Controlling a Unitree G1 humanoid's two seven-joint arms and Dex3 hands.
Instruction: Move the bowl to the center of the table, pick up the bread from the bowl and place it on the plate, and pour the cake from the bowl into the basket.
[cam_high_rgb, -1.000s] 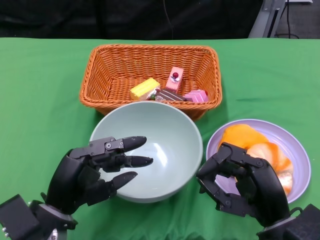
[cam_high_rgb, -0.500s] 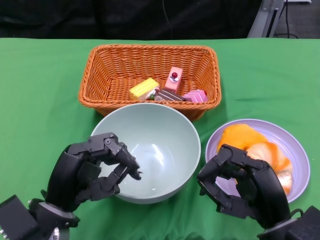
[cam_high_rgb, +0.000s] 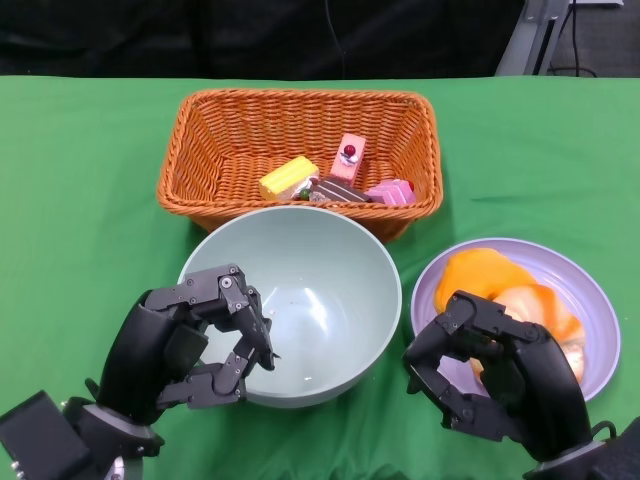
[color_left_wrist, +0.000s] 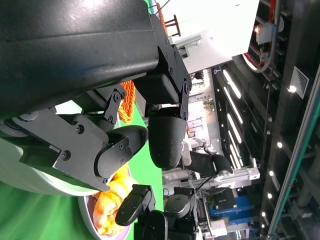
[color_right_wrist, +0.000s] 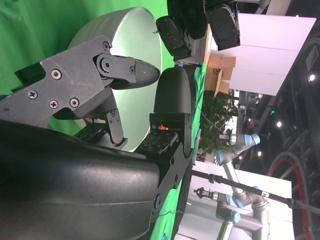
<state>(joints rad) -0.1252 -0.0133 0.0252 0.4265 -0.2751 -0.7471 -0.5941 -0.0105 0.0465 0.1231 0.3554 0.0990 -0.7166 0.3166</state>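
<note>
The pale green bowl (cam_high_rgb: 320, 280) stands empty in the middle of the table, just in front of the orange wicker basket (cam_high_rgb: 300, 97). Several small cakes (cam_high_rgb: 338, 182) lie in the basket. Orange bread (cam_high_rgb: 500, 285) rests on the lavender plate (cam_high_rgb: 592, 300) to the right of the bowl. My left hand (cam_high_rgb: 190, 345) hovers at the bowl's near left rim, fingers curled in with nothing in them. My right hand (cam_high_rgb: 500, 370) is curled too, over the plate's near left edge, holding nothing. The right wrist view shows the bowl (color_right_wrist: 130, 40) beyond curled fingers (color_right_wrist: 100, 75).
Green cloth covers the table (cam_high_rgb: 80, 200), with open cloth to the left of the basket and bowl and to the right of the basket. Basket, bowl and plate sit close together. A dark backdrop lies past the far edge.
My left hand's fingers, stretched out over the bowl a second ago, have curled in. My right hand has slipped slightly toward the near edge. Bowl, basket and plate have stayed put.
</note>
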